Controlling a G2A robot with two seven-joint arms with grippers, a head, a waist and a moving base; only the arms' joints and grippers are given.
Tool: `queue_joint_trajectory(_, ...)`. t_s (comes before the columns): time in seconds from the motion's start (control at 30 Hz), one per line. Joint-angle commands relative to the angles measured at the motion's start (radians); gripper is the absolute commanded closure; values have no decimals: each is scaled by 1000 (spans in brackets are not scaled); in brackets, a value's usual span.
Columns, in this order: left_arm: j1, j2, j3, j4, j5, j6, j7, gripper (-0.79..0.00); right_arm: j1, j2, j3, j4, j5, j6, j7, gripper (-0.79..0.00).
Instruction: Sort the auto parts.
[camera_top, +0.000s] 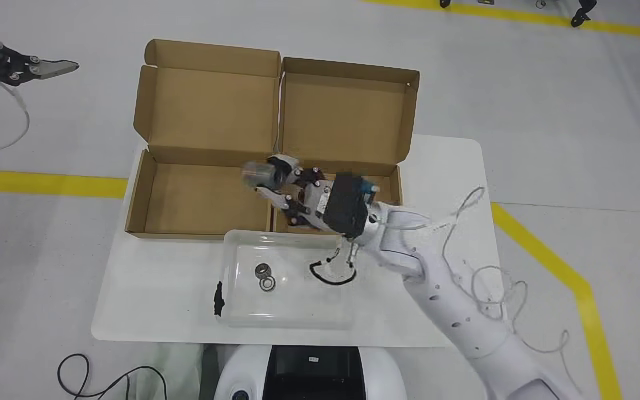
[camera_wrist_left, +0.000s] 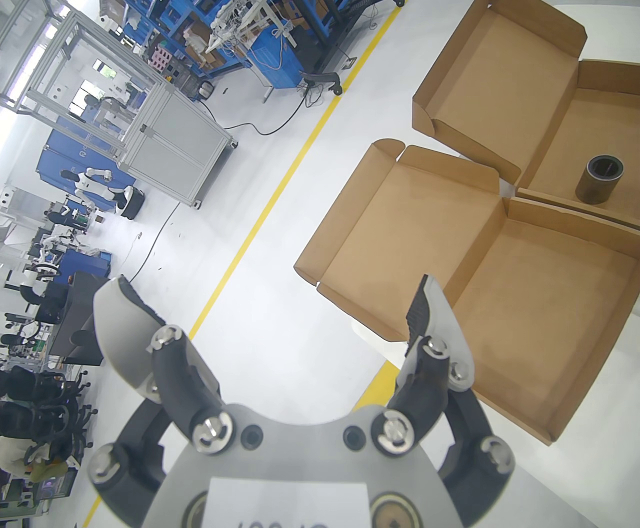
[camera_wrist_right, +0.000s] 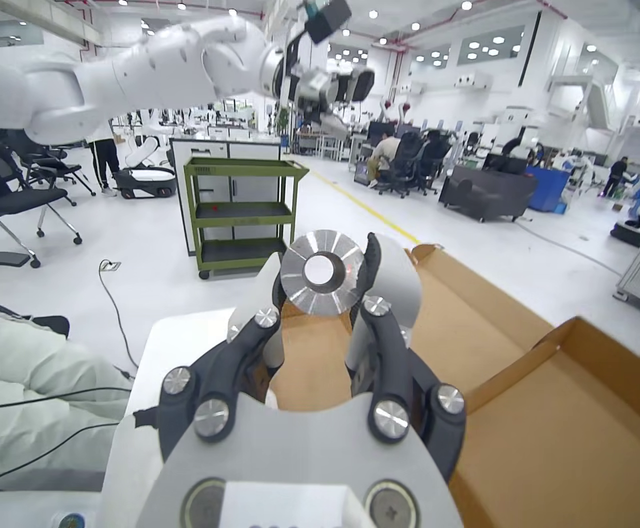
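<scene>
The table (camera_top: 440, 170) carries the left box (camera_top: 190, 200) and right box (camera_top: 345, 105), both open and side by side, with a clear tray (camera_top: 300, 305) in front. The right gripper (camera_wrist_right: 323, 270) is clamped on a metal cylinder (camera_wrist_right: 345, 290), above the boxes near where they meet. The left gripper (camera_wrist_left: 272, 295) hangs over the floor left of the table, fingers wide apart. A sleeve (camera_wrist_left: 600, 179) stands in the right box. A bearing (camera_top: 266, 275) lies in the tray.

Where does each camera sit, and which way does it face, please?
Top view: above the arms, facing down at the table; right arm shows.
Left wrist view: beside the table, facing down at the cardboard boxes; open left tool shows.
Right wrist view: over the boxes, facing across the hall; right tool grips a silver cylinder.
All three share the boxes.
</scene>
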Motion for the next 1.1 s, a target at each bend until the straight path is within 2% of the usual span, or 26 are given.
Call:
queue_joint_trajectory(0.0,0,0,0,0,0,0,0,-785,10,-1,10,-11,5,-9,-26,0)
queue_joint_trajectory(0.37,0,0,0,0,0,0,0,-785,80,-15,17,-30,57,-76,-93,0)
queue_joint_trajectory(0.5,0,0,0,0,0,0,0,-785,90,-21,13,-60,19,-75,-138,0)
queue_joint_trajectory(0.63,0,0,0,0,0,0,0,-785,73,-21,11,-104,-38,-57,-156,0)
queue_joint_trajectory(0.83,0,0,0,0,0,0,0,-785,28,-16,15,-165,-103,-38,-123,0)
queue_joint_trajectory(1.07,0,0,0,0,0,0,0,-785,-22,-10,35,-130,-122,-20,-127,0)
